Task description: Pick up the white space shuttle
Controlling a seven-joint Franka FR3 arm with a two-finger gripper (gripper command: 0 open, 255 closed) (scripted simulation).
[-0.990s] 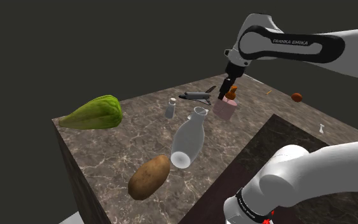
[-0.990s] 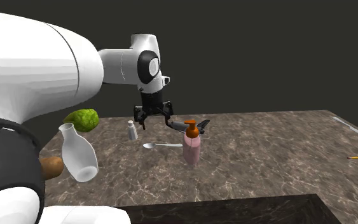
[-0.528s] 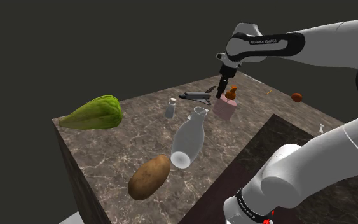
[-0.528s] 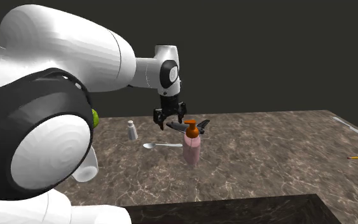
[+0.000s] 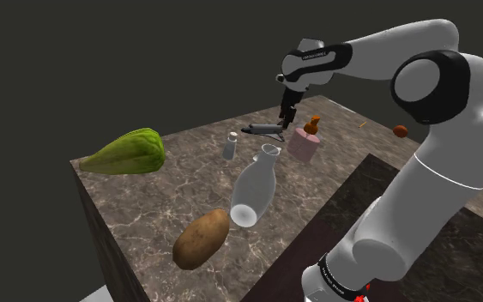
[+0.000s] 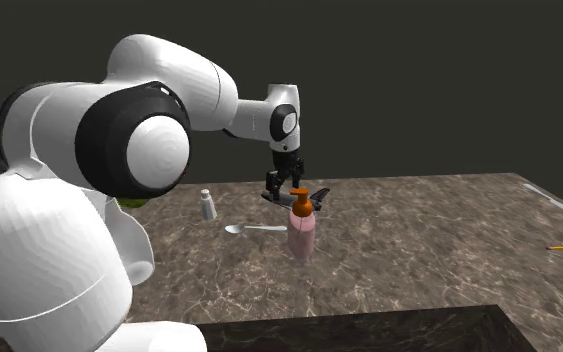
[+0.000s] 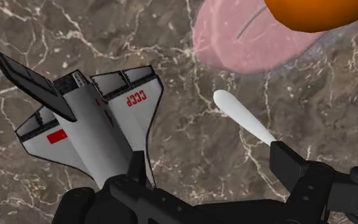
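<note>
One wide-open pincer (image 7: 210,159) above shuttle (image 7: 101,124)

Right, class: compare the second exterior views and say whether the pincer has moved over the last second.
Yes. The pincer has shifted toward that view's right, closing on the space shuttle, which stayed put.

You'll see the counter (image 7: 31,38) as dark, white-veined marble. The space shuttle (image 7: 107,127) looks smooth and matt, the pink pump bottle (image 7: 247,44) glossy and translucent.

Shuttle (image 7: 101,121) grey-white, black trim, red markings; bottle (image 7: 247,38) pink, orange pump (image 7: 317,9); spoon (image 7: 241,118) white; countertop (image 7: 190,159) brown, pale-veined.
</note>
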